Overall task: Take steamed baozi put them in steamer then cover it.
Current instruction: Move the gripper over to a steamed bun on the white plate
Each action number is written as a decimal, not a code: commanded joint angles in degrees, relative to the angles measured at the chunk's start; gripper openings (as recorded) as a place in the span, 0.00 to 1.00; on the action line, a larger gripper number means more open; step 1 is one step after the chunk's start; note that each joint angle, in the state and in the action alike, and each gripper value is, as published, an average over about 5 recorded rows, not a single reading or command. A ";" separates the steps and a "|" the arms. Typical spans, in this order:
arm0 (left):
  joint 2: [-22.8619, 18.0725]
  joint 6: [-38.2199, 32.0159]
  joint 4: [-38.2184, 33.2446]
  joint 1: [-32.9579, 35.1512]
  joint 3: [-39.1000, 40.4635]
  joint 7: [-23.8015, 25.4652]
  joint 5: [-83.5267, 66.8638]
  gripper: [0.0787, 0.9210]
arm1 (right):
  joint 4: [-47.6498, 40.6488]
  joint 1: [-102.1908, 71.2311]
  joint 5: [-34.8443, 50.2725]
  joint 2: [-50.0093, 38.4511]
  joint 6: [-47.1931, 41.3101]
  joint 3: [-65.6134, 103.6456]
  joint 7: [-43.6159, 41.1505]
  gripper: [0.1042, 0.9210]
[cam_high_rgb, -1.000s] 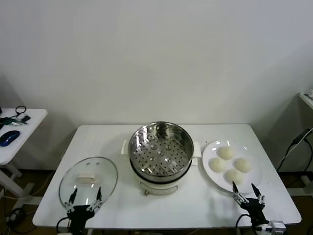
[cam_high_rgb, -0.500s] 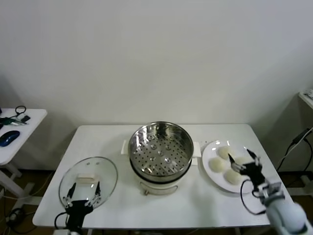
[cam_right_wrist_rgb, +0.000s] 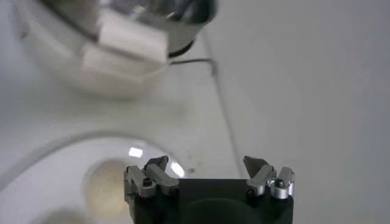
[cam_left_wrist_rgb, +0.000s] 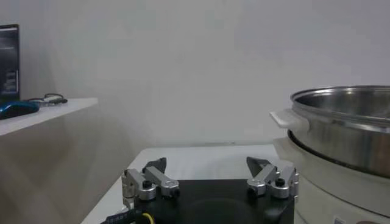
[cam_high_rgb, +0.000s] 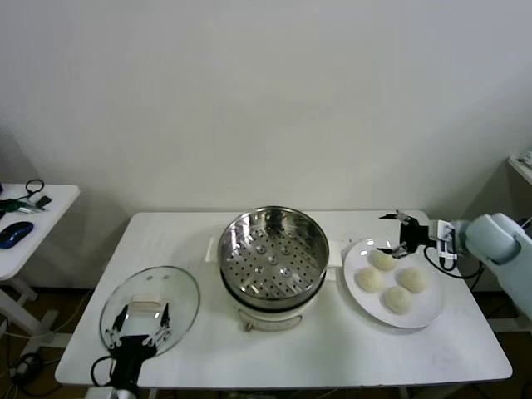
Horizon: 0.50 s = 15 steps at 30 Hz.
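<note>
On the white desk (cam_high_rgb: pixel 332 349), the right claw (cam_high_rgb: pixel 397 233) hangs spread open over the plate's (cam_high_rgb: pixel 432 309) far edge, apparently lining up on four smooth, domed cream baozi (cam_high_rgb: pixel 383 259); the shiny perforated steamer (cam_high_rgb: pixel 273 252) sits empty at centre; the left claw (cam_high_rgb: pixel 140 320), released, waits above the glass cover (cam_high_rgb: pixel 179 287).

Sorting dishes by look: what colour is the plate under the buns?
White, plain; the plate shows best in the head view.
</note>
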 commanded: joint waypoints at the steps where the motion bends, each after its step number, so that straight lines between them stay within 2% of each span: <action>1: 0.55 0.04 0.02 -0.20 0.09 0.11 -0.10 0.88 | -14.22 36.02 -0.14 4.72 3.94 -42.64 -13.89 0.88; 7: 0.95 0.26 0.14 -0.83 0.11 0.26 -0.27 0.88 | -17.23 28.03 7.17 9.89 -3.05 -40.45 -10.76 0.88; 15: 0.63 0.37 0.33 -0.69 0.37 0.53 -0.27 0.88 | -22.36 16.80 2.93 13.57 -5.85 -32.48 -8.54 0.88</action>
